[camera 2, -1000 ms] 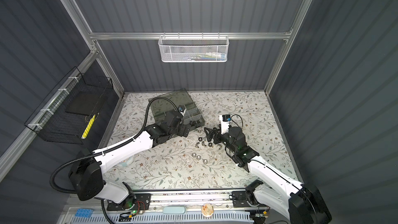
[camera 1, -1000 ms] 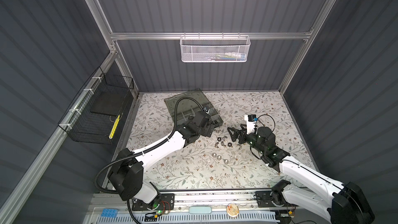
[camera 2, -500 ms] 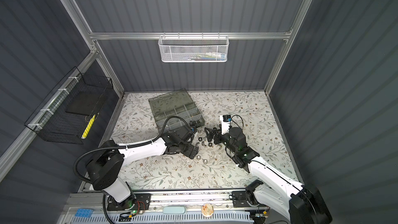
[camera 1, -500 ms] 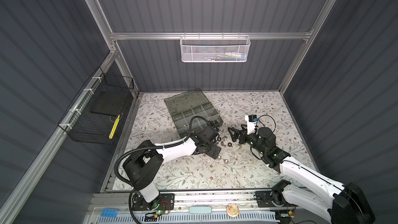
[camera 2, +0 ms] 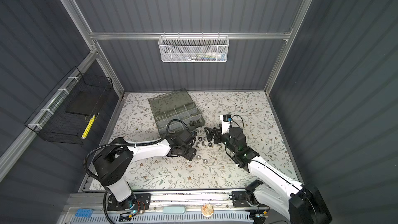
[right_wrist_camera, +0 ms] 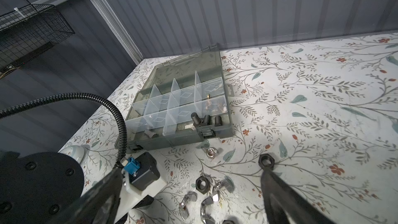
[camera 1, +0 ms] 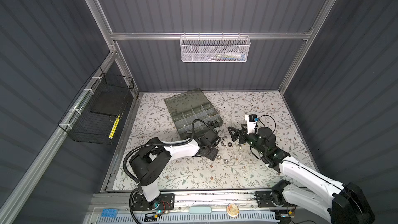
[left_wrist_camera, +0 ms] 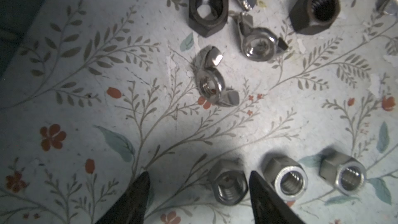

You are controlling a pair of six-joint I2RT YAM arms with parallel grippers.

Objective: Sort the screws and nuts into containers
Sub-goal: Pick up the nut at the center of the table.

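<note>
Silver metal marks the hex nut (left_wrist_camera: 228, 188) that is bracketed by the left gripper (left_wrist_camera: 198, 175). Its jaws are set partly apart, and a gap is seen on one side of the nut. The loose nuts (camera 1: 226, 145) are scattered on the floral table (camera 1: 258, 104) just below the centre of both top views. The right gripper (right_wrist_camera: 189, 171) is spread wide and nothing is held. Black screws (camera 1: 212, 123) are lodged in the lower right compartment of the open grey-green case (camera 1: 183, 100), left of centre.
</note>
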